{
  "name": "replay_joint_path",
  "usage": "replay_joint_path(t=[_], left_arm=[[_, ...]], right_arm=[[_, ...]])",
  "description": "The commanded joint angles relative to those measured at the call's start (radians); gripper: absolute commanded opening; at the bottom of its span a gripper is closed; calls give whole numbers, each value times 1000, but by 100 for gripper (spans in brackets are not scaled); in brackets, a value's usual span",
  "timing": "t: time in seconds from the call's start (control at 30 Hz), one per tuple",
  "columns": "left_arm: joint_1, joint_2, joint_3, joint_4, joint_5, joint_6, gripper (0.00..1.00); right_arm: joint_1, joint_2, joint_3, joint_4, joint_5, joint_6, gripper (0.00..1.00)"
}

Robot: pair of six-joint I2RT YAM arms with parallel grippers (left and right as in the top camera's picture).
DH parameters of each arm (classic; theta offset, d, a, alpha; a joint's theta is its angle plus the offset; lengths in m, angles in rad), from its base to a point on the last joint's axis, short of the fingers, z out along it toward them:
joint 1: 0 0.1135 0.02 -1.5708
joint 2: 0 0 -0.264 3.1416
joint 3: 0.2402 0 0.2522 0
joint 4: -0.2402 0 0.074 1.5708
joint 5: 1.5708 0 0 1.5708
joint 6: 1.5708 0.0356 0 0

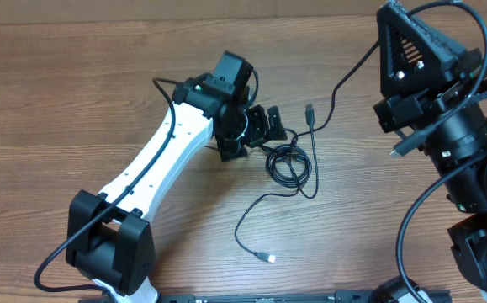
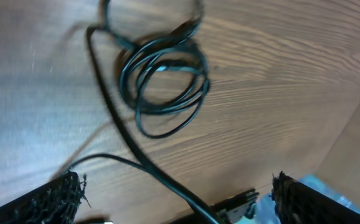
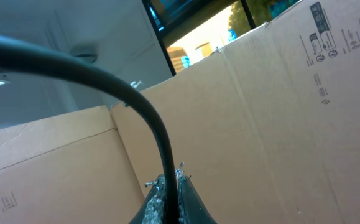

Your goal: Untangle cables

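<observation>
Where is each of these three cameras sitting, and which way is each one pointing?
Overhead: fixed above the table, looking down at a slant; shows the left arm, right arm and the coil.
Left wrist: on the left arm, facing down at the coil; its open left gripper frames the bottom.
Right wrist: on the right arm, tilted up at cardboard; the right gripper pinches a cable.
Shared: overhead and left wrist both show the coil.
</observation>
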Motion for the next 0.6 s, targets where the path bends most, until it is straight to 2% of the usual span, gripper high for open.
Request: replay_joint_path(t=[0.0,0.07,0.13,0.2,0.3,0.37,0.43,0.57], left_arm=[[-19,-10,-39,6,19,-156,100],[-28,-10,-46,11,23,-169,98],[-40,-10,-47,32,16,-172,92],[-47,-10,-47,58,7,-187,71],[-46,-10,-47,92,-1,-187,32],[-44,-10,-47,94,-23,-187,13],[-44,-10,-47,88,-61,-186,4],[-39,-10,-47,87,-138,-169,4]], right_arm=[[2,-2,12,3,14,5,4],[2,4,12,3,14,5,4],[2,6,12,1,14,5,4],[2,11,11,0,14,5,4],[2,15,11,-2,14,5,4],[2,15,11,-6,14,5,4],[2,15,11,-12,18,5,4],[-7,14,11,-35,52,4,4]])
